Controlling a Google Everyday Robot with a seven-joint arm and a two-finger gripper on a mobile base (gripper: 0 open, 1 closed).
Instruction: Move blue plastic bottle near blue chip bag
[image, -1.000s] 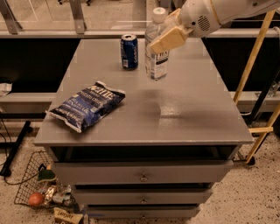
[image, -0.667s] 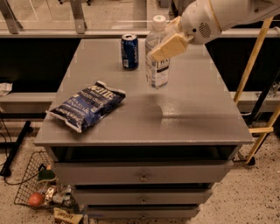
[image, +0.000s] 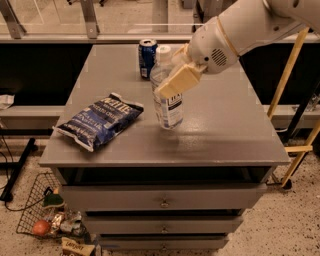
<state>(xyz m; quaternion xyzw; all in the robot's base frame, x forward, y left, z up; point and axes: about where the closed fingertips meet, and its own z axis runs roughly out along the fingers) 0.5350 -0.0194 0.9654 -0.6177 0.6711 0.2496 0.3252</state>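
The hand (image: 174, 84) hung over the middle of the grey worktop (image: 230, 125), at the end of a white arm (image: 240, 25) reaching in from the upper right. Its two cream fingers were closed on the upper half of the bottle (image: 169, 109). One finger (image: 180, 81) lay slanted across the side facing the camera, and the other showed behind the bottle's shoulder.

The bottle was clear, with a white cap (image: 163, 50) and a white label with dark print. It stood close to upright, leaning slightly. Its base was at the worktop's surface, but I could not tell whether it rested there or hung just above.

The bag (image: 100, 121) lay flat on the left part of the worktop, dark blue and crinkled, one end near the front-left edge. The bottle was near the bag's right end, with a strip of bare worktop between them, so the two were not touching.

A blue can (image: 147, 57) stood upright toward the far edge, behind the bottle and apart from it.

Under the worktop were closed drawers (image: 165, 200). On the floor at the lower left sat a wire basket (image: 37, 210) with small items in it.
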